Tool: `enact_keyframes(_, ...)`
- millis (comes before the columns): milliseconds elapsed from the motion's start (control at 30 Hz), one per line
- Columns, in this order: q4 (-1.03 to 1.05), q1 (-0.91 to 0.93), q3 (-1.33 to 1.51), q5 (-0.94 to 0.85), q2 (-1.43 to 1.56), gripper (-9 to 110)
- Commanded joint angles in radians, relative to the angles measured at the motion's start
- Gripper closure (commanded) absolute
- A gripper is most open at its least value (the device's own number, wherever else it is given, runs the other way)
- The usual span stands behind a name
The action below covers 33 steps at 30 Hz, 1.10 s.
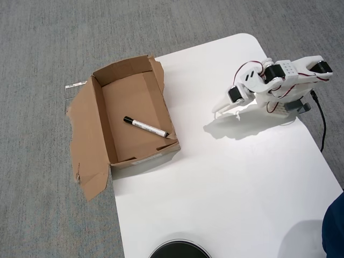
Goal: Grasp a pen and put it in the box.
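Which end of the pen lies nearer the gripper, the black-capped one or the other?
The uncapped end: the pen lies in the box with its black cap pointing away from the gripper.

— Anything you can actually read from up here?

— Not a word; the pen (146,127) has small dark print along its white barrel, but it's far too fine to make out; it lies inside the box (97,115), and the cardboard shows no lettering that I can tell.

— And the arm?

— No label or number legible on its white shell — nothing on the table (236,188) either.
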Motion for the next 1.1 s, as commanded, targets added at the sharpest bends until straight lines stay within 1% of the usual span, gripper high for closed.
enact_keyframes(0, 0.02, -0.007, 0.01, 0.005, 0.063, 89)
enact_keyframes(733, 0.026, -0.007, 0.004, 0.005, 0.063, 90)
enact_keyframes(800, 0.026, -0.007, 0.004, 0.005, 0.063, 93)
enact_keyframes(900, 0.026, -0.007, 0.004, 0.005, 0.063, 101)
enact_keyframes(933, 0.026, -0.007, 0.004, 0.005, 0.063, 103)
enact_keyframes(1067, 0.026, -0.007, 0.004, 0.005, 0.063, 101)
